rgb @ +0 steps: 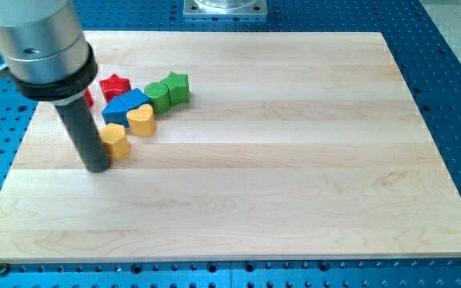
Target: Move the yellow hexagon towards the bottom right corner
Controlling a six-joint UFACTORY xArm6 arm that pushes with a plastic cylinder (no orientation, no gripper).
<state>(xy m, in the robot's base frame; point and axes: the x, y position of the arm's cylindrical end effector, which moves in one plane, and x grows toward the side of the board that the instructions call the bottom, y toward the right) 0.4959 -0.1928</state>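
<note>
Here my tip [98,168] rested on the wooden board [294,160] in the view's left part, its lower end right against the left side of the yellow hexagon [116,139]. The rod carried no jaws and no hand, so nothing was opened, clenched or grasped; it only touched the hexagon from the side, with the dark shaft covering the block's left edge. Whether it pressed on the block or merely met it could not be told.

The yellow hexagon sat in the upper left part of the board, at the lower left end of a small cluster. Just up and to its right lay a yellow heart-shaped block [141,118], close by but apparently apart from it. Above that heart lay a blue block [125,103], its shape hard to make out, touching the heart. A red star [115,84] stood behind the blue block, and a second red block [88,98] showed only as a sliver beside the arm's wide grey housing. To the right of the blue block sat a green block [158,95] and, beside it, a green star [178,86], the two touching.
</note>
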